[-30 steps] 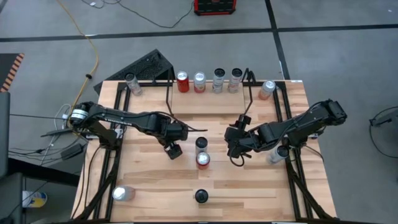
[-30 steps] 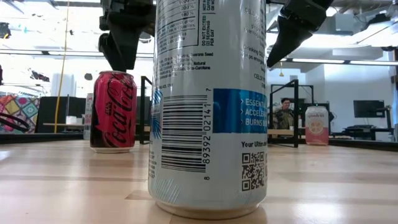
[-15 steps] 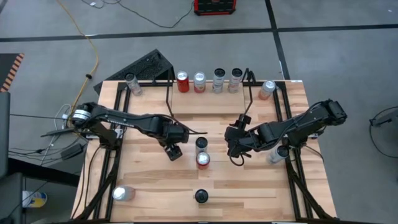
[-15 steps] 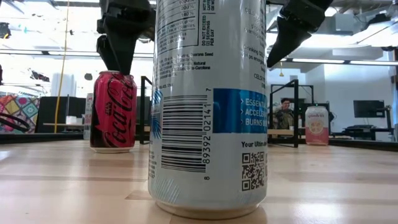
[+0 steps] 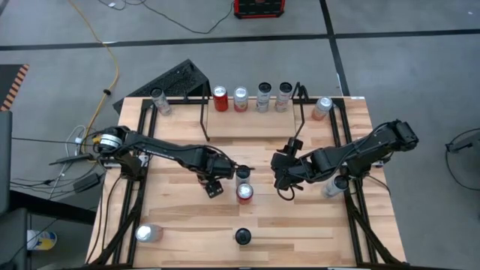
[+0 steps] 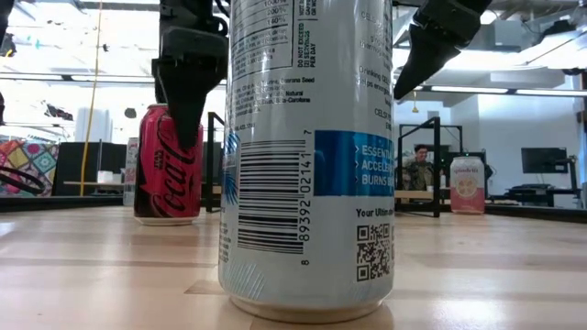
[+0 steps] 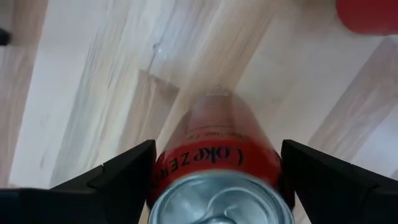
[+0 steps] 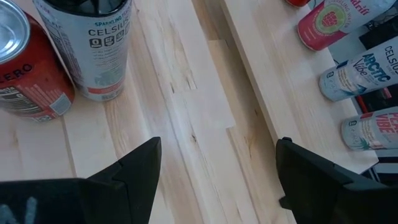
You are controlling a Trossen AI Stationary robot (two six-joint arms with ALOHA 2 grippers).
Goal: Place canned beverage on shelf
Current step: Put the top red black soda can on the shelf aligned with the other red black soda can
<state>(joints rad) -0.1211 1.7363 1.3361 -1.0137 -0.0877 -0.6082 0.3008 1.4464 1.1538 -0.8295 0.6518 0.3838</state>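
Left tool (image 7: pixel 217 180) spread around the red can (image 7: pixel 217 168) — can's lower edge cut off in the wrist view. Right tool (image 8: pixel 217 180) spread, empty — in the low view a near can (image 6: pixel 307 156) hides the shelf.

- Left arm (image 5: pixel 161 148): slim black links; a silver collar near its base, with thin cables trailing from it.
- Right arm (image 5: pixel 352 154): thicker black links, rounded joint housings; a black cable loops near the wrist.
- Left gripper (image 7: pixel 214 180): two flat, matte black fingers (image 7: pixel 118 180) with angular, bevelled edges.
- Right gripper (image 8: pixel 214 174): two matching matte black fingers (image 8: pixel 323 177), broad and wedge-shaped.
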